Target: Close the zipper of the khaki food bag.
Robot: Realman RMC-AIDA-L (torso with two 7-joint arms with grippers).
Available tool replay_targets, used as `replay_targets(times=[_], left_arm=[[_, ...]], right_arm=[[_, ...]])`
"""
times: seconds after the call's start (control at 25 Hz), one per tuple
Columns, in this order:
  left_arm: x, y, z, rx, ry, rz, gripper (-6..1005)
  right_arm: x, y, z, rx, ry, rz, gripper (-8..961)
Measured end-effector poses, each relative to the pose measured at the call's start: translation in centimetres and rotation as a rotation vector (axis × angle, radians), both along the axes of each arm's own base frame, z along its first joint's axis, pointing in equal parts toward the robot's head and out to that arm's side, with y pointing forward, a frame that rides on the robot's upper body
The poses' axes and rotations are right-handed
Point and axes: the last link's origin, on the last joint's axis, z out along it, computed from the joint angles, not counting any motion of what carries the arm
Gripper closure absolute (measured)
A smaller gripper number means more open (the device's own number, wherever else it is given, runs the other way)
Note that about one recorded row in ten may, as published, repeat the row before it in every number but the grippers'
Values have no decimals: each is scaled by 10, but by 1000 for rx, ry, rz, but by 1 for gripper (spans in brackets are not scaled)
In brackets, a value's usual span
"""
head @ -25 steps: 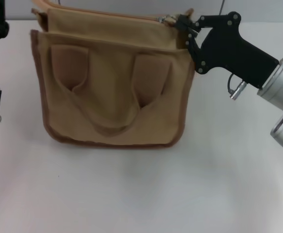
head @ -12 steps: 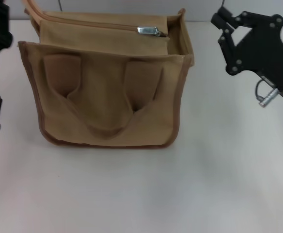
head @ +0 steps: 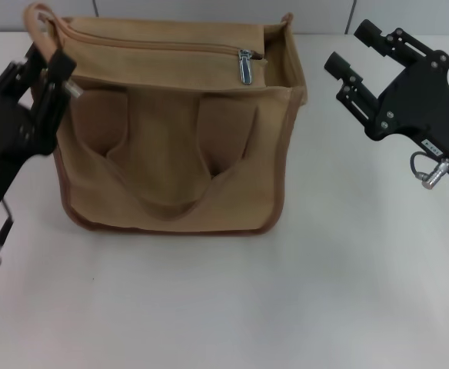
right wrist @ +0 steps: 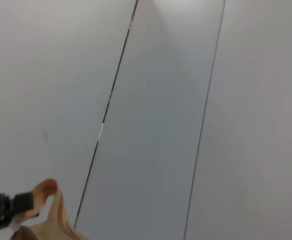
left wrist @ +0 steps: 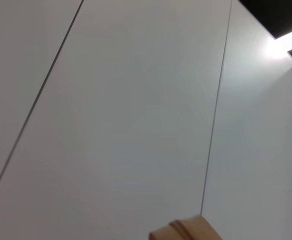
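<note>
1. One khaki bag (head: 174,131) stands upright at the desk's (head: 232,307) 12 o'clock, front face toward the viewer, with one looped handle (head: 167,165) lying against it.
2. One zipper (head: 155,48) runs along the bag's top; its single silver pull (head: 246,68) hangs near the 3 o'clock end, beside a gap that appears not yet closed.
3. Left pincer (head: 54,71), at the bag's 9 o'clock corner, is touching or just beside the fabric and the curved strap (head: 36,17); whether its fingers grip the cloth cannot be told.
4. Right pincer (head: 354,48), at the bag's 3 o'clock, is released, fingers spread, holding nothing, clear of the bag and near the pull.
5. Risk: the pull is small and hangs loose, so a closing pincer may pinch fabric or slip off the tab.
6. Risk: if the left corner is not held firmly, a tug on the pull would probably drag or tip the soft bag rather than run the slider.
7. Count: one bag, one zipper, one pull, one handle, two pincers.
</note>
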Motion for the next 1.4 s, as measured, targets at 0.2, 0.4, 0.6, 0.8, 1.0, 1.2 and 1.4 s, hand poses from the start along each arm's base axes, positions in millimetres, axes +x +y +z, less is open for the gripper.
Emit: replay_targets(times=[0.2, 0.4, 0.6, 0.8, 1.0, 1.2, 1.4], left_arm=[[-24, -29, -1, -37, 62, 62, 670], [-45, -60, 7, -54, 138, 100, 439], [-58, -87, 17, -90, 208, 93, 241], [-63, -101, 21, -149, 235, 67, 223], [-54, -95, 12, -291, 292, -69, 224], [-37, -75, -4, -446, 392, -246, 224], [-24, -52, -14, -539, 429, -311, 225]], right_arm=[[-2, -3, -4, -168, 85, -31, 422], [-10, -5, 2, -323, 198, -27, 431], [-11, -6, 22, -472, 302, -28, 407], [-10, -27, 33, -483, 305, 96, 382], [-12, -48, 17, -516, 182, 200, 358], [-9, -60, -9, -710, 18, 222, 334], [3, -61, -25, -727, -11, 93, 186]])
